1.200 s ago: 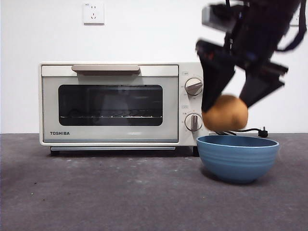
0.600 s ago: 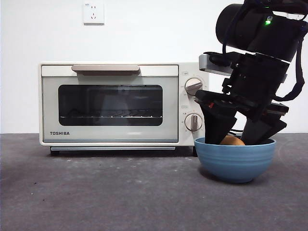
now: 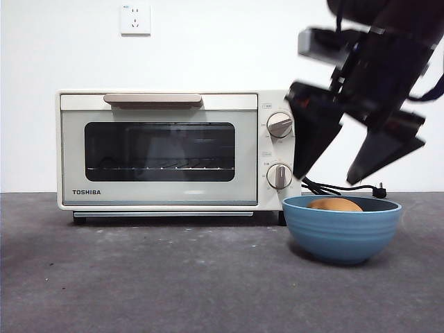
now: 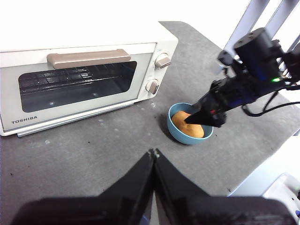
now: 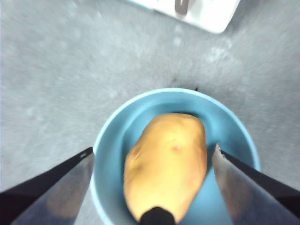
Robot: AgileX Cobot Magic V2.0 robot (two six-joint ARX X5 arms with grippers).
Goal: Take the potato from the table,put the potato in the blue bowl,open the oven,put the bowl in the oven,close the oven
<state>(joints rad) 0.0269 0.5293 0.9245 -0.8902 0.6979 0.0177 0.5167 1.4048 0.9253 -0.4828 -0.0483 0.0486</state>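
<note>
The tan potato (image 3: 335, 205) (image 5: 166, 164) lies inside the blue bowl (image 3: 341, 232) (image 5: 112, 136), which stands on the table (image 3: 173, 277) just right of the oven (image 3: 159, 149). My right gripper (image 3: 326, 177) (image 5: 153, 153) hangs open a little above the bowl, one jaw on each side of the potato and apart from it. The oven door is shut, its beige handle (image 3: 152, 99) along the top. The left wrist view shows the bowl (image 4: 172, 124), the potato (image 4: 187, 124) and the oven (image 4: 79, 84) from high up. My left gripper (image 4: 153, 152) is shut and holds nothing.
A black cord (image 3: 347, 187) with a plug lies behind the bowl, to the right of the oven. A wall socket (image 3: 134, 19) sits above the oven. In the left wrist view the table's edge (image 4: 281, 140) runs not far beyond the bowl.
The right gripper lowered the potato into the bowl, let go of it, and has risen out of the bowl with its jaws open. The potato stays in the bowl.
</note>
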